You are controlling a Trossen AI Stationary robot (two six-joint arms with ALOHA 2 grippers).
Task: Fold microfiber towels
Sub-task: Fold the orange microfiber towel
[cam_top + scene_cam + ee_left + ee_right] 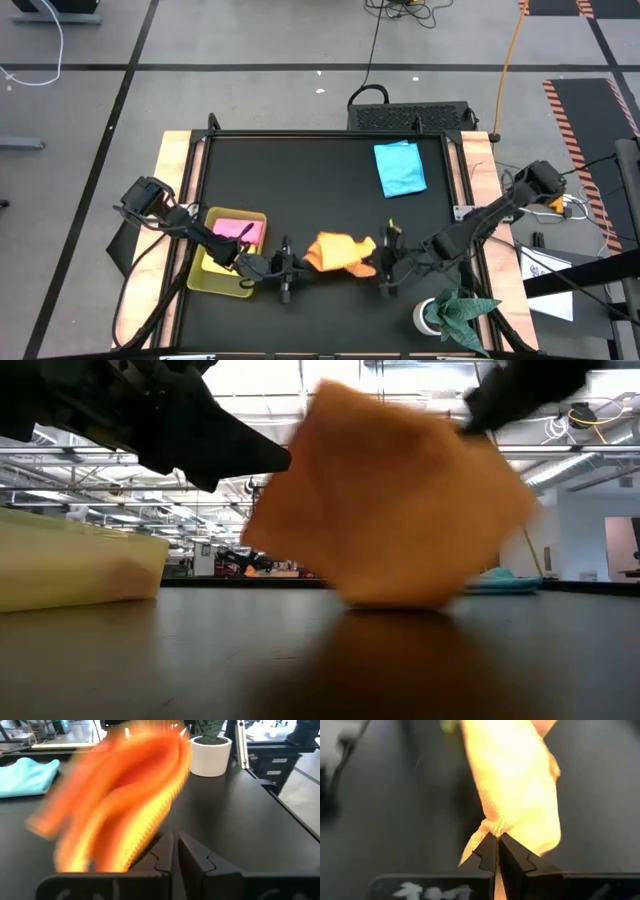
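Near edge, centre: your orange towel hangs lifted between both arms, its lowest part touching the black table. In the low view it shows as a broad sheet, blurred.

Right gripper sits at the towel's right end. Wrist view shows its jaws pinched tight on a bunched corner of the cloth — confirmed grip.

Left gripper sits at the towel's left end. Jaws are closed down to a thin slit; the cloth is blurred right at the fingers, so you can't confirm from the wrist view whether fabric is caught. Overhead view puts the tip against the towel's edge.

Left of that, near-left: yellow-green tray w/ pink towel lying inside at its far end.

Near-right corner: white pot w/ green leafy plant in it.

Far right of the table: light blue towel lies flat, well apart from both arms.
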